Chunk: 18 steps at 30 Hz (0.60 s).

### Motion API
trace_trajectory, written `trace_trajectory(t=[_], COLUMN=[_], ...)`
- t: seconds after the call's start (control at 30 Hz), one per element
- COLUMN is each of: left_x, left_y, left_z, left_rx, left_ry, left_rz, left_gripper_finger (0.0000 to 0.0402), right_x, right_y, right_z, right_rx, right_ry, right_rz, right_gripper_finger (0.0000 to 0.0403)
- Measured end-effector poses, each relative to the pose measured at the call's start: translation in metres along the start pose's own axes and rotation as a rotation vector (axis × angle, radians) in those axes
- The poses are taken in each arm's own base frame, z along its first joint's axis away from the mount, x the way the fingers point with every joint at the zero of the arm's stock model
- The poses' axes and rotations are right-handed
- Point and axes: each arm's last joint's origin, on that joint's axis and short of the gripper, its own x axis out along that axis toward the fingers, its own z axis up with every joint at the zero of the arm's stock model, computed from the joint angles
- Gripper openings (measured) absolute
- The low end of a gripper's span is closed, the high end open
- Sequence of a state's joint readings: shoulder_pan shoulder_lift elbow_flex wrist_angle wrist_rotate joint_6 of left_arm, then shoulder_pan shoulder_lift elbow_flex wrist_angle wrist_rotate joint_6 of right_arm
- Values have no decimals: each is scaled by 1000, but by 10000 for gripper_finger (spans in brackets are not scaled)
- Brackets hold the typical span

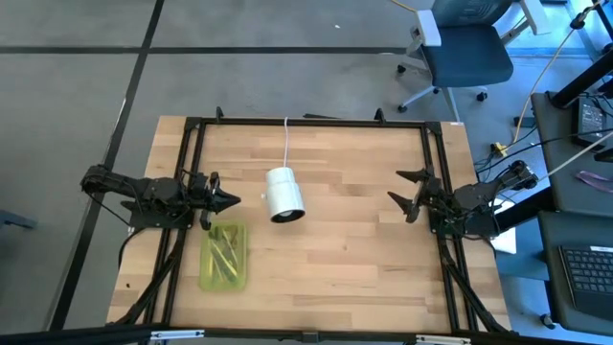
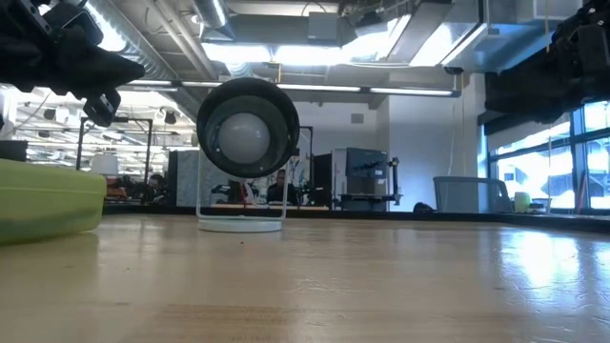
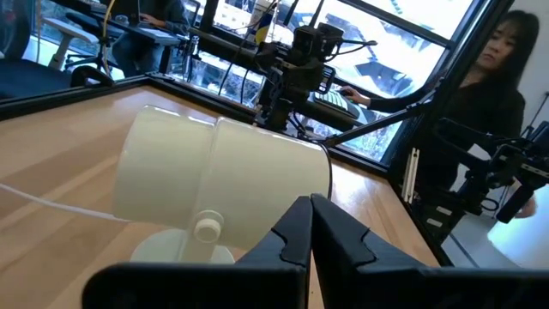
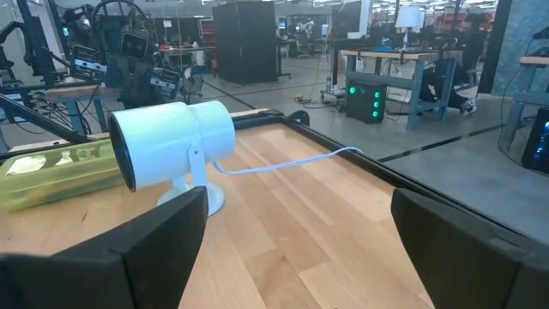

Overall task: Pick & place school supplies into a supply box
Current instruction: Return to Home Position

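One table (image 1: 364,278), wood, with a black frame (image 1: 306,122) round it. Carries little (just a box and a cylinder to be seen on it from above).

Two arms. Left arm (image 1: 153,196) at the table's left side, reaching in over the frame. Left jaws pressed together tip to tip, gripping nothing. Right arm (image 1: 469,203) at the right side. Right jaws spread wide, likewise empty.

One white cylinder (image 1: 283,195) on a cord (image 1: 287,144), near the table's middle, between the two arms. No part of the job.

One box (image 1: 224,257), yellow-green, lid down, flat on the table. Lies just beside the left jaws, off toward the table edge that shows lowest in the high view. Well apart from the right jaws, with most of the table's width between. Long axis crosswise to the left arm's reach, not in line with it. Left arm plainly the nearer of the two.

Inside the box, pens (image 1: 227,254) showing through the lid as thin lines, too faint to count. No scissors or small black pieces to be made out.

By the look of it, packing done, with both arms already back at rest. Calls for no reach toward the box, merely for keeping the left jaws still, clear of box and cylinder.
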<state>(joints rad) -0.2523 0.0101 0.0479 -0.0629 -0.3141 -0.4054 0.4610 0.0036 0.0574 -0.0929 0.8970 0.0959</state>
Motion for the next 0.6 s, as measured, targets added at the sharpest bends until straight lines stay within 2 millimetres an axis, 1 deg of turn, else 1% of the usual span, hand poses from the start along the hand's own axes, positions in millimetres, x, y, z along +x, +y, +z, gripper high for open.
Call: trace_trajectory(t=[0.33,0.47,0.6], left_x=[0,0,0], left_y=[0,0,0], left_z=[0,0,0], left_rx=[0,0,0], left_ry=[0,0,0], left_rz=[0,0,0], left_gripper_finger=[4,4,4], right_x=[0,0,0], right_y=[0,0,0], right_z=[0,0,0], right_rx=[-7,-101,-151], right_ry=[0,0,0], right_rz=[0,1,2], right_gripper_finger=[369,369,369])
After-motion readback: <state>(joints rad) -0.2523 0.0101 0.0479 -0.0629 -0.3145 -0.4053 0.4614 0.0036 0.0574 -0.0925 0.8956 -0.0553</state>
